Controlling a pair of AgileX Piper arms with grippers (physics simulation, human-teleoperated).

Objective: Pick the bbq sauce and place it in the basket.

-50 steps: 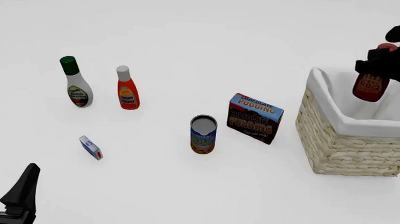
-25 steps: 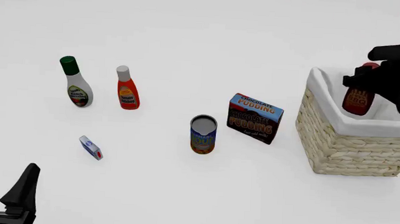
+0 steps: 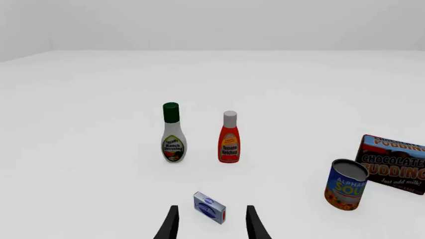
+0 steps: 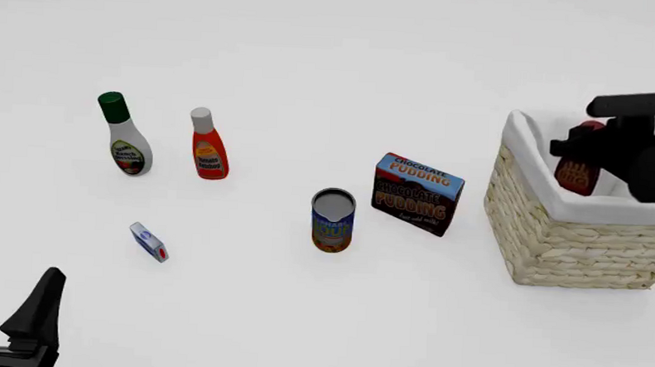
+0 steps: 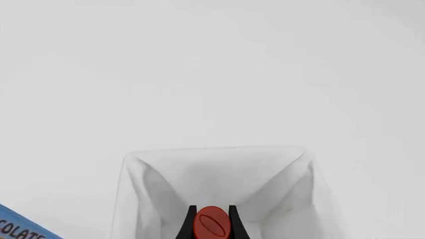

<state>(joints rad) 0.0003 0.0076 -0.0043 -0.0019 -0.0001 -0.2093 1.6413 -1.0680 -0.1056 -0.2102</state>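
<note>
Dark reddish-brown bbq sauce bottle point(image 4: 577, 171) hangs clamped in your right gripper point(image 4: 590, 152), partly inside the pale wicker basket point(image 4: 573, 244); only release remains. Left gripper point(image 3: 210, 225) jaws stand apart.

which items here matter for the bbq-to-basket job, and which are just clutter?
In play: bbq sauce, clamped in the right gripper; basket beneath it.

Clutter: ranch dressing bottle, ketchup bottle, soup can, pudding box, small blue-white box. Left gripper idle, open.
</note>
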